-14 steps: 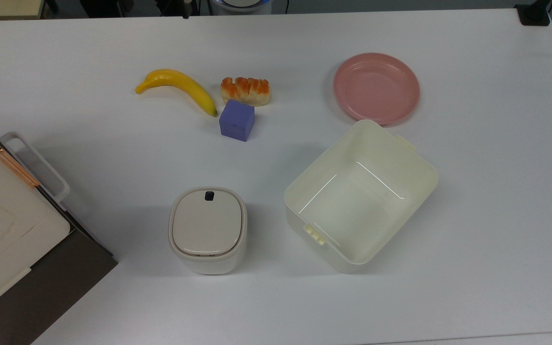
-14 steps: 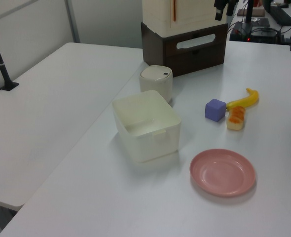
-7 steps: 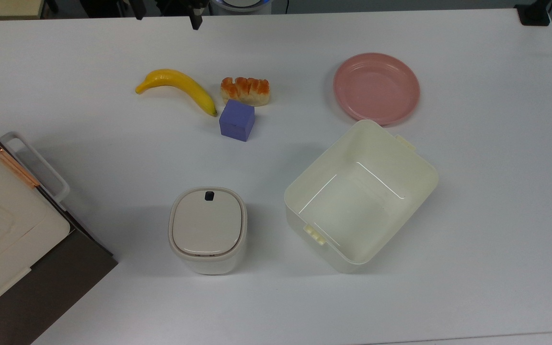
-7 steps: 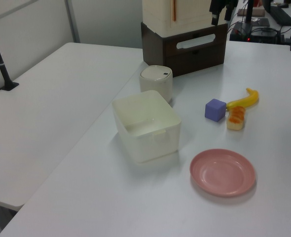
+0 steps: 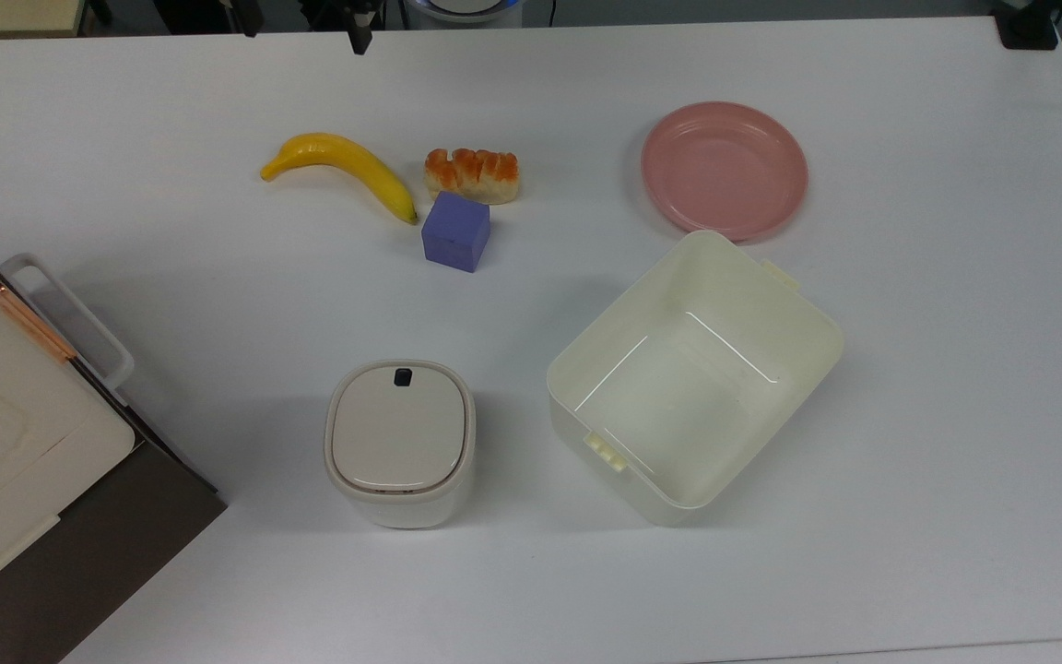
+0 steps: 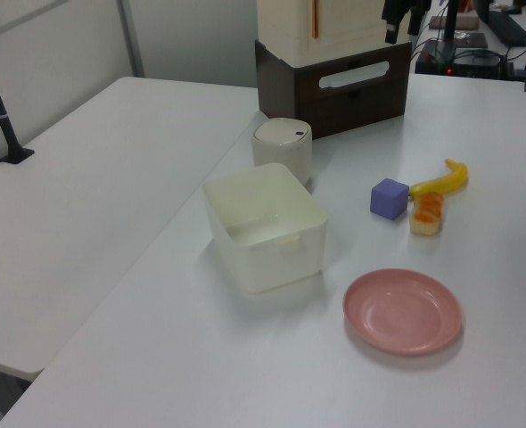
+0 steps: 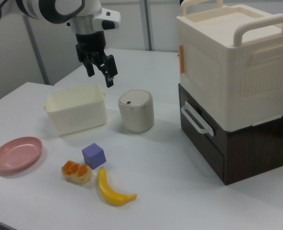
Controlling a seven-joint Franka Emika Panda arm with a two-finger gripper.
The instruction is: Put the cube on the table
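Small matte purple-blue cube [image 5: 455,231] sits flat on the big white tabletop [image 5: 909,443], w/ nothing holding it. In the top view the ridged orange-glazed bread piece [image 5: 473,175] is just beside it at 12 o'clock and the tip of the yellow banana [image 5: 347,168] is close at 10 o'clock. Black two-finger gripper [image 7: 99,68] hangs high and well apart from the cube, fingers spread w/ nothing between them.

Judgement: cube looks already placed, so the task seems about done.

Risks:
- Any new descent near the cube could nudge it into the bread or banana, since both crowd it on one side.
- A low sweep could also clip the cream square bin [image 5: 692,378] or the small cream lidded canister [image 5: 399,443], approx 4 and 6 o'clock of the cube in the top view.

Views: the right view gives the whole gripper and wrist plus the height gap above the table. The top view catches just dark finger ends at its upper edge, but shows the flat layout best, incl. the pink round plate [image 5: 725,170] at approx 2 o'clock of the cube. The left view shows the cream box on the dark brown drawer unit [image 6: 334,85] behind.
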